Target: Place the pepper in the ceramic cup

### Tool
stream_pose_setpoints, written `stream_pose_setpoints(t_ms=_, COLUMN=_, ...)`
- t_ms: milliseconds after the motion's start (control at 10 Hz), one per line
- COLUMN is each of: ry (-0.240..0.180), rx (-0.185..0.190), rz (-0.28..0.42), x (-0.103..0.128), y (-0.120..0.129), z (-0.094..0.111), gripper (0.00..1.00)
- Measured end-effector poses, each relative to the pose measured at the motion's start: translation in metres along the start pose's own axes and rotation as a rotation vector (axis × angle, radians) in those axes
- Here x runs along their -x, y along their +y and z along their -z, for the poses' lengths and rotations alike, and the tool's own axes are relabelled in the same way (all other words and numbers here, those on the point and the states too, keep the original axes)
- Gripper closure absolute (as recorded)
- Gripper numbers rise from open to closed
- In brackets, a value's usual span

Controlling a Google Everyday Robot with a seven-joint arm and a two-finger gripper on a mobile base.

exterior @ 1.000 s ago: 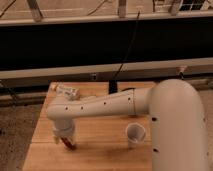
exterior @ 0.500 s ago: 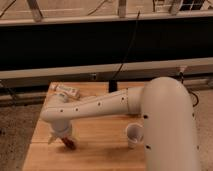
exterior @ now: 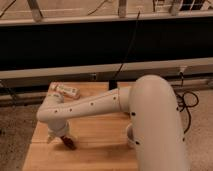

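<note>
My white arm reaches left across the wooden table (exterior: 95, 152). My gripper (exterior: 60, 136) is low over the table's left part, pointing down. A dark red pepper (exterior: 68, 143) lies right at the gripper's tip, on or just above the wood. The ceramic cup (exterior: 129, 136) is to the right, mostly hidden behind my arm's big white link; only a sliver of its rim shows.
A small white packet with red marks (exterior: 66, 90) lies at the table's back left corner. A dark wall with cables runs behind the table. The table's left edge is close to the gripper. Speckled floor lies on both sides.
The arm has swung to the left and now covers most of the cup. The gripper stays low over the pepper at the left of the table.
</note>
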Motion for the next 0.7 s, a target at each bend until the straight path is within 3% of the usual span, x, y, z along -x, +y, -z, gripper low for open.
stream_pose_setpoints(t_ms=400, ry=-0.005, rx=0.045, rz=0.019, x=-0.010, y=0.002, z=-0.012, gripper=0.22)
stream_pose_setpoints(t_ms=700, ry=-0.012, rx=0.079, rz=0.016, x=-0.014, y=0.006, z=-0.020, gripper=0.48)
